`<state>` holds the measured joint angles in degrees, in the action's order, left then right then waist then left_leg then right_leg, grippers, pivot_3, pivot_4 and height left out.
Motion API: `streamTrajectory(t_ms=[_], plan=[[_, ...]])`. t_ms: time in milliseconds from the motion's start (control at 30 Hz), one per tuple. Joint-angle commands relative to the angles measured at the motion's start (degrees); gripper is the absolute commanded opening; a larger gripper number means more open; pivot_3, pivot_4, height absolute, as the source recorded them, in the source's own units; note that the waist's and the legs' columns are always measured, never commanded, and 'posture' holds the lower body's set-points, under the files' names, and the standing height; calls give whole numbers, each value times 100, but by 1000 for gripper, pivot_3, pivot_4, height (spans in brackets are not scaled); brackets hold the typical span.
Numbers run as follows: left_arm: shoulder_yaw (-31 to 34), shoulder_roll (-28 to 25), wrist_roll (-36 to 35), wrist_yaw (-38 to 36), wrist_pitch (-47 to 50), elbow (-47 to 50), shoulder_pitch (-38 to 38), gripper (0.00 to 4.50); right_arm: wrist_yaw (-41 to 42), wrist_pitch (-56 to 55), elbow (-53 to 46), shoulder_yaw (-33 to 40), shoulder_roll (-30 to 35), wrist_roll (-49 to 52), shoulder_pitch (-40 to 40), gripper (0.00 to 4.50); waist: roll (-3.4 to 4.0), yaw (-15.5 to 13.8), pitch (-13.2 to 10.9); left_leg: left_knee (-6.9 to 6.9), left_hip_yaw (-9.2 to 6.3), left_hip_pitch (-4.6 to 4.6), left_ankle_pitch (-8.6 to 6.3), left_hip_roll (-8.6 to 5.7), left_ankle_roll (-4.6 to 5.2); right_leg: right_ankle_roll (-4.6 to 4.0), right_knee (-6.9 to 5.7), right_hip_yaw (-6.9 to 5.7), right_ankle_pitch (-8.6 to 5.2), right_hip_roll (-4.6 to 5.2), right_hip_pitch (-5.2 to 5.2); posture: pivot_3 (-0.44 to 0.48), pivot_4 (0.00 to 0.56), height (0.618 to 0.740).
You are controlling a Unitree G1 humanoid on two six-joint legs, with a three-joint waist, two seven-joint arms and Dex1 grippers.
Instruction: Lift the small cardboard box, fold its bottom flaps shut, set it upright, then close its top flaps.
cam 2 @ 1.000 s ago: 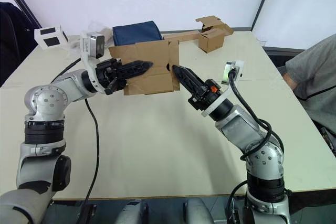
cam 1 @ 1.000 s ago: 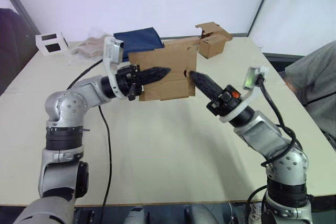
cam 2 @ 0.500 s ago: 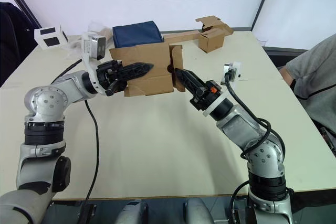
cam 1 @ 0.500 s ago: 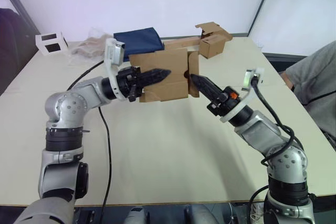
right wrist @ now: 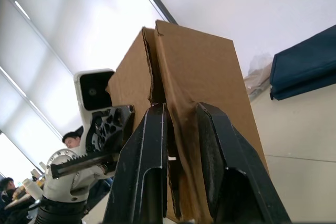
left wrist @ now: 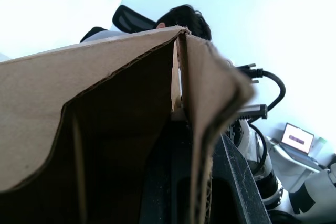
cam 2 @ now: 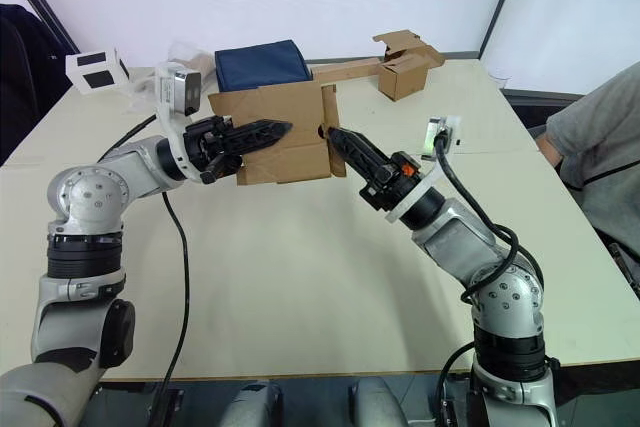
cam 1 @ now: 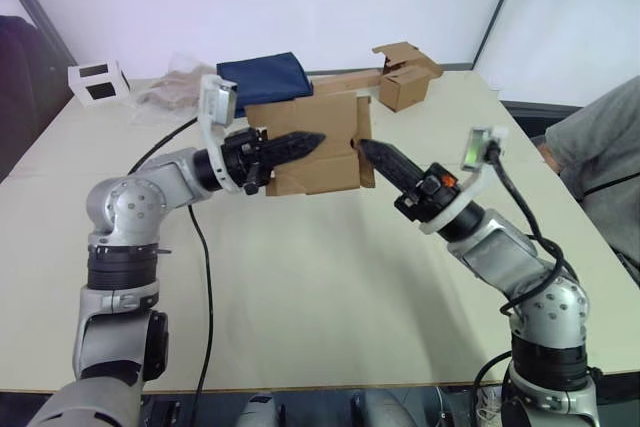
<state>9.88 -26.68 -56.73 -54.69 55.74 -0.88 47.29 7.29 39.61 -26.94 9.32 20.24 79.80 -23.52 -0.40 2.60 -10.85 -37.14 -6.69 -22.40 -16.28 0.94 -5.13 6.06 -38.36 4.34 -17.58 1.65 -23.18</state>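
Right wrist view: small cardboard box edge between right end effector fingers.

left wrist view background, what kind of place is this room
Probably an office or lab workspace. Past the small cardboard box, a person's head shows in front of a dark chair back, and an open laptop sits on a desk. The head views show a long pale table with a seated person alongside.

small cardboard box, plain brown, held above the table, one flap standing edge-on
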Motion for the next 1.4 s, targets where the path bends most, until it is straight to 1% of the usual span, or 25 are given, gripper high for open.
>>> streamTrajectory(t_ms=[33,400,800,1067,1200,1367,1400], plan=[[40,-47,-45,-31,-46,139,51,0,2,-30,-278,55,33,203,-57,868,0,0,0,0,0,0,0,0,0,0,0,0,0,0,0,0,150,740],[56,-66,-92,-22,0,158,96,0,34,-68,-240,-15,6,62,-66,868,0,0,0,0,0,0,0,0,0,0,0,0,0,0,0,0,150,740],[-12,-15,-64,-31,-11,163,90,0,-455,-80,-578,-556,-582,505,-345,868,0,3,0,1,0,0,0,0,0,0,1,0,0,0,0,0,150,740],[172,197,-185,215,-39,71,181,0,-384,86,-788,-531,-196,854,-121,868,0,-2,0,0,-1,-1,0,0,0,0,2,-1,0,1,0,0,150,740],[163,237,-244,261,-5,122,185,0,-405,28,-804,-595,-75,673,-50,868,0,10,0,1,-1,-1,0,0,0,0,2,0,0,-1,0,0,150,740],[167,234,-290,276,25,137,208,0,-457,-216,-547,-145,11,773,42,868,0,0,0,1,0,-1,0,0,0,0,2,0,0,0,0,0,150,740],[157,217,-282,251,14,114,216,0,-427,-278,-420,71,70,791,158,868,0,-6,0,1,0,-1,0,0,0,0,2,0,0,0,0,0,150,740]])
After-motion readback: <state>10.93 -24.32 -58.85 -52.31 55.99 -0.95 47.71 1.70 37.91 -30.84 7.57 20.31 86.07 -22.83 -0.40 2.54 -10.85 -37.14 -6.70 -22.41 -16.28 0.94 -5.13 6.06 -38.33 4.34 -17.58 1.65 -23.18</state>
